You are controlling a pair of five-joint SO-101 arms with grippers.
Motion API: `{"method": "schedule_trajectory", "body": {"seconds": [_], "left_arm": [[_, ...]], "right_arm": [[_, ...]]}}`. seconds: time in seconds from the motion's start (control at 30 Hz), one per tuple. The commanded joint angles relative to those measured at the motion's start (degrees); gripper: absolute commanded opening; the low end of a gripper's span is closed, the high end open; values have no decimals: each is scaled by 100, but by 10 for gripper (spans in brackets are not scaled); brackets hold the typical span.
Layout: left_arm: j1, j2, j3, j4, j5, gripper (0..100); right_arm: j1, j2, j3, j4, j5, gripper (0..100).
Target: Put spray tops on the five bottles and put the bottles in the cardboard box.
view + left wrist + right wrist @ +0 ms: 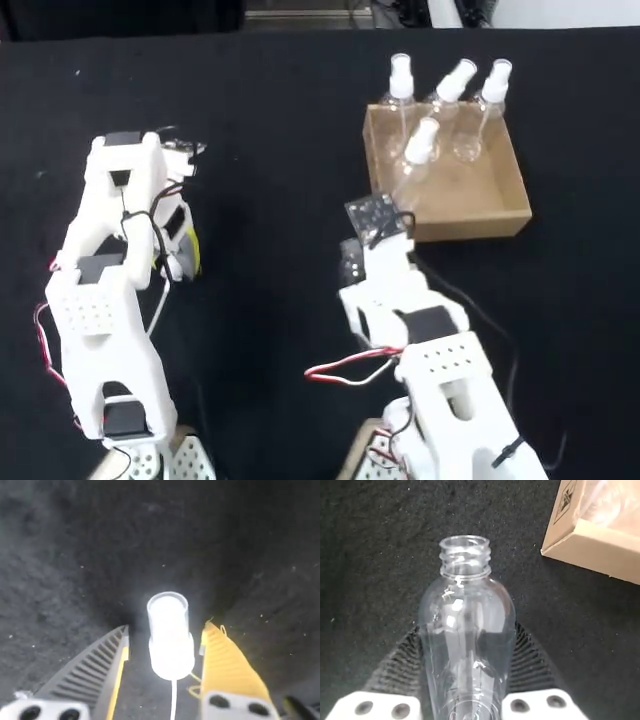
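A white spray top (pixel 170 645) with its thin tube lies on the black table between the two fingers of my left gripper (pixel 167 629), which is open with a small gap on each side. In the high view this gripper (pixel 185 258) is low over the table at the left. My right gripper (pixel 468 630) is shut on a clear bottle (pixel 465 570) whose threaded neck is bare. In the high view it (pixel 375 222) stands just in front of the cardboard box (pixel 500 215). Several capped bottles (pixel 420 150) stand in the box.
A corner of the cardboard box (pixel 590 530) is close beyond the held bottle. The black cloth covers the whole table (pixel 270 130), and red and white wires (pixel 345 372) hang off the right arm.
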Motion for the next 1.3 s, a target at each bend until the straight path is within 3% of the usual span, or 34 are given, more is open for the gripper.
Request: {"method": "schedule_trajectory", "body": {"seconds": [0.0, 0.1, 0.27, 0.47, 0.67, 0.9, 1.13, 1.27], "left_arm": [[-4, 35, 13, -193, 70, 223], [13, 35, 57, -185, 70, 216], [57, 35, 13, -185, 79, 27], [13, -308, 84, -167, 501, 30], [57, -2163, 752, -105, 800, 30], [92, -4325, 2316, -1495, 1776, 30], [426, -6523, 2422, -2330, 2523, 30], [1147, -7437, 2053, -2690, 2901, 29]], "right_arm": [[-79, -198, 4, -88, -35, 11], [-97, -198, 13, -88, -35, 11], [-97, -198, 13, -97, -35, 11], [-105, -198, 22, -88, -35, 11], [-123, -321, -189, -88, -88, 11], [-932, -1499, -321, -141, -246, 11], [-1336, -2844, 251, -1503, -290, 11], [-1319, -3380, 1165, -2338, -290, 11]]}}
